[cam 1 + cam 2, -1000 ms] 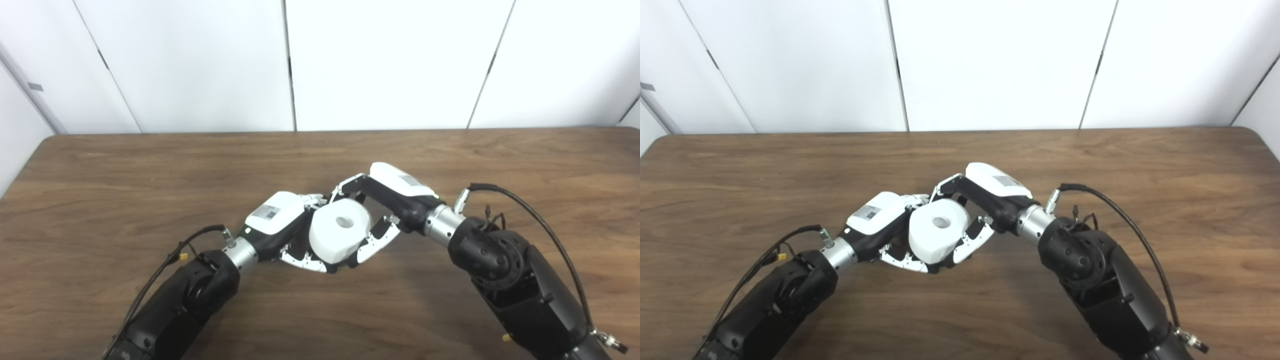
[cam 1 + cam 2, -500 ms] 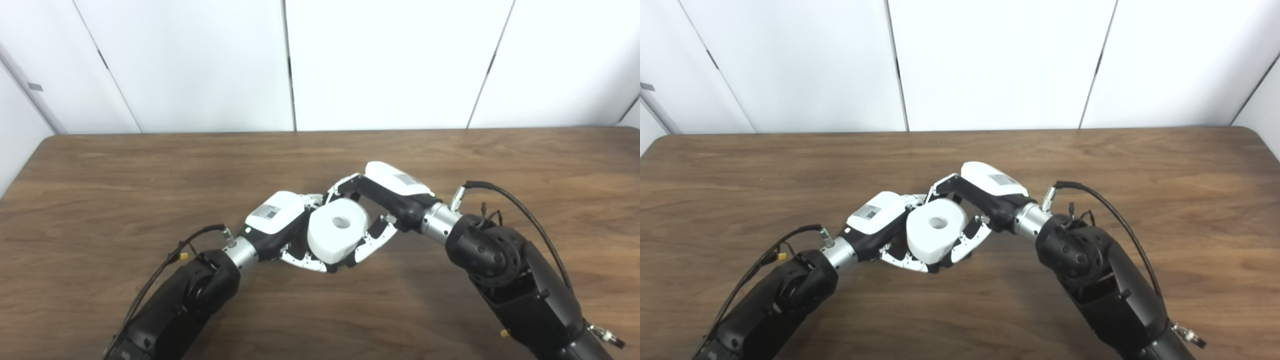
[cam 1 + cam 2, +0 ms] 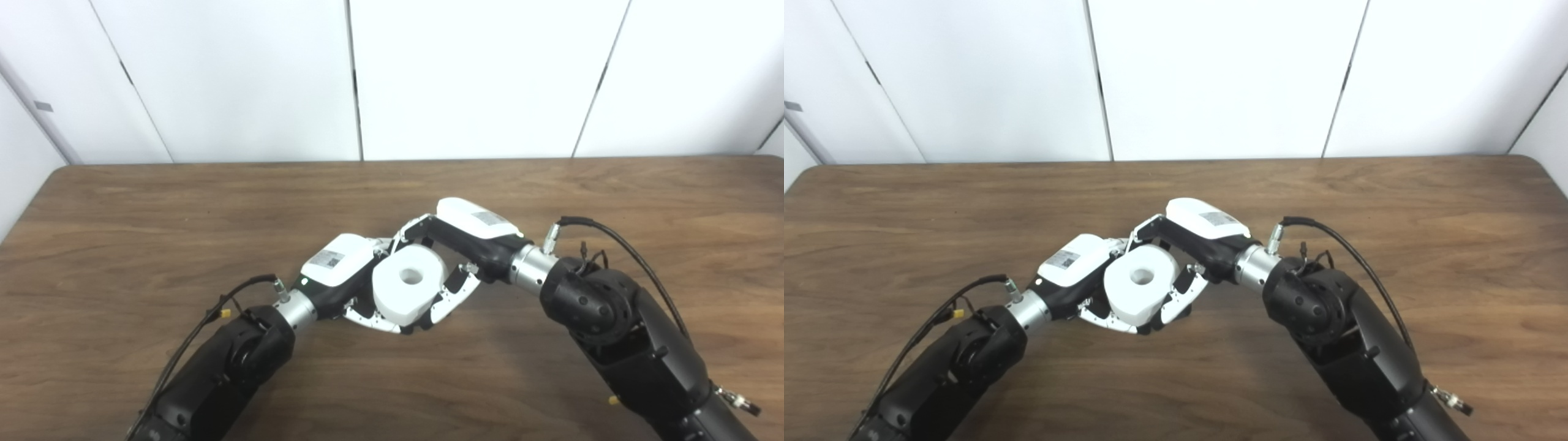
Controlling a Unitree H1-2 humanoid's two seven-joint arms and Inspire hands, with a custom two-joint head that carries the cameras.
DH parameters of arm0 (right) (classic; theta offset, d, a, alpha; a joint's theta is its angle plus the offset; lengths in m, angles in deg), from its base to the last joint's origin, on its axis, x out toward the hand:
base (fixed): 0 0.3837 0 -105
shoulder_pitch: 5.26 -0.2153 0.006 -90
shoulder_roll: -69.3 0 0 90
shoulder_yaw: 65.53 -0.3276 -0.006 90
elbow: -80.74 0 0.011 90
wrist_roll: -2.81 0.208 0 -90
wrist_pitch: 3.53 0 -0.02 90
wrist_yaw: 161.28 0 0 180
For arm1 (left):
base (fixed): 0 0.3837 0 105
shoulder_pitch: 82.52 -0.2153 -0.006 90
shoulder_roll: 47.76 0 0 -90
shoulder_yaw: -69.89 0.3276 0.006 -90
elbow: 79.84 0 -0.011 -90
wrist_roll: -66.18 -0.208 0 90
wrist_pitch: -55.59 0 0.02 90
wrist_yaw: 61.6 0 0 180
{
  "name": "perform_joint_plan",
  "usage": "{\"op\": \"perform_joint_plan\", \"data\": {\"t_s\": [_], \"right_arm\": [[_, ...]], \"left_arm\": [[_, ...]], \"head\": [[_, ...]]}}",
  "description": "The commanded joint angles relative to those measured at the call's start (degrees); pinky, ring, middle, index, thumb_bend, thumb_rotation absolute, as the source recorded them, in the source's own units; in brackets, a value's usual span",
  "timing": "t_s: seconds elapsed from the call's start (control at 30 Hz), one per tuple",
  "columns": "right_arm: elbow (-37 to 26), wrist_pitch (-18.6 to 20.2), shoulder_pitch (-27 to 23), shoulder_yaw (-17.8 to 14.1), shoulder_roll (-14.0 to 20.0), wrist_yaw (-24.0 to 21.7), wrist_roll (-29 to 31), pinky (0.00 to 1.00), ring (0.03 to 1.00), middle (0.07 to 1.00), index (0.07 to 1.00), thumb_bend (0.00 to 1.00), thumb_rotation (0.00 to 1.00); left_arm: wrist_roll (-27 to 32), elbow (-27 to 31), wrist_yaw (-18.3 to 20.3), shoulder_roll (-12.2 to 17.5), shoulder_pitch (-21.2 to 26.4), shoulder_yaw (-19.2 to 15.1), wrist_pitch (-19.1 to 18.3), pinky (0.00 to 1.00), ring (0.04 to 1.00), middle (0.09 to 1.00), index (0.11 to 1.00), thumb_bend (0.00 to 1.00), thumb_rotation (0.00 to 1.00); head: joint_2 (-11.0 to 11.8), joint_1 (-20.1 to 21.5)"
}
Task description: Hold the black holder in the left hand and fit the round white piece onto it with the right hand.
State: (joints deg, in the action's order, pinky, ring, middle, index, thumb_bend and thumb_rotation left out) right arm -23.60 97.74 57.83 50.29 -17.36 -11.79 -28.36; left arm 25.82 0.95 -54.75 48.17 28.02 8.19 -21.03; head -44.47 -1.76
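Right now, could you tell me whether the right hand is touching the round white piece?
Touching. In the left eye view the right hand wraps the round white piece, fingers pressed against its near side with no gap showing.

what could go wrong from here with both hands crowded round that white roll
1. The black holder is almost fully hidden behind the round white piece and the fingers, so alignment can't be checked; the roll could jam or go on crooked.
2. The left hand and right hand sit very close, so their fingers may collide or pinch.
3. The right hand seems to hold the roll by its rim; pushing could make it slip onto the table.
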Motion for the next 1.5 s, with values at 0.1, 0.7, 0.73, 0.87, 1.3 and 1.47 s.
{"op": "perform_joint_plan", "data": {"t_s": [0.1,0.7,0.73,0.87,1.3,1.47], "right_arm": [[-2.2,-0.3,-2.6,-0.3,1.3,-2.2,-1.0,0.64,0.752,0.72,0.481,0.52,0.14],[-5.9,-0.1,-3.5,-4.3,2.6,-5.3,-0.3,0.68,0.753,0.72,0.48,0.52,0.14],[-5.9,-0.3,-3.5,-4.4,2.6,-5.2,-0.2,0.68,0.755,0.72,0.48,0.52,0.14],[-6.0,-0.3,-3.2,-4.8,2.3,-4.7,-0.3,0.67,0.752,0.717,0.48,0.52,0.14],[-5.5,0.6,-3.1,-6.7,-0.6,-2.7,-0.4,0.66,0.748,0.717,0.479,0.52,0.14],[-3.7,0.9,-2.6,-6.4,-1.7,-2.2,-0.5,0.66,0.739,0.718,0.479,0.52,0.14]], "left_arm": [[-2.0,-1.0,3.6,-0.2,-0.7,2.0,-0.9,0.82,0.877,0.835,0.485,0.52,0.07],[-2.0,-0.7,4.1,0.0,-0.9,1.8,-1.3,0.82,0.87,0.832,0.484,0.52,0.07],[-2.0,-0.6,4.2,0.0,-0.9,1.8,-1.4,0.82,0.87,0.833,0.484,0.52,0.07],[-1.8,-0.8,4.0,0.1,-0.8,1.8,-1.0,0.82,0.87,0.834,0.484,0.52,0.07],[-1.9,-0.5,4.6,-0.1,-0.9,1.8,-1.8,0.83,0.874,0.836,0.484,0.52,0.07],[-1.6,-0.4,4.6,-0.2,-1.0,1.8,-1.6,0.82,0.873,0.836,0.484,0.52,0.07]], "head": [[-0.3,0.1],[-0.6,0.3],[-0.6,0.3],[-0.7,0.4],[-0.9,0.3],[-1.0,0.1]]}}
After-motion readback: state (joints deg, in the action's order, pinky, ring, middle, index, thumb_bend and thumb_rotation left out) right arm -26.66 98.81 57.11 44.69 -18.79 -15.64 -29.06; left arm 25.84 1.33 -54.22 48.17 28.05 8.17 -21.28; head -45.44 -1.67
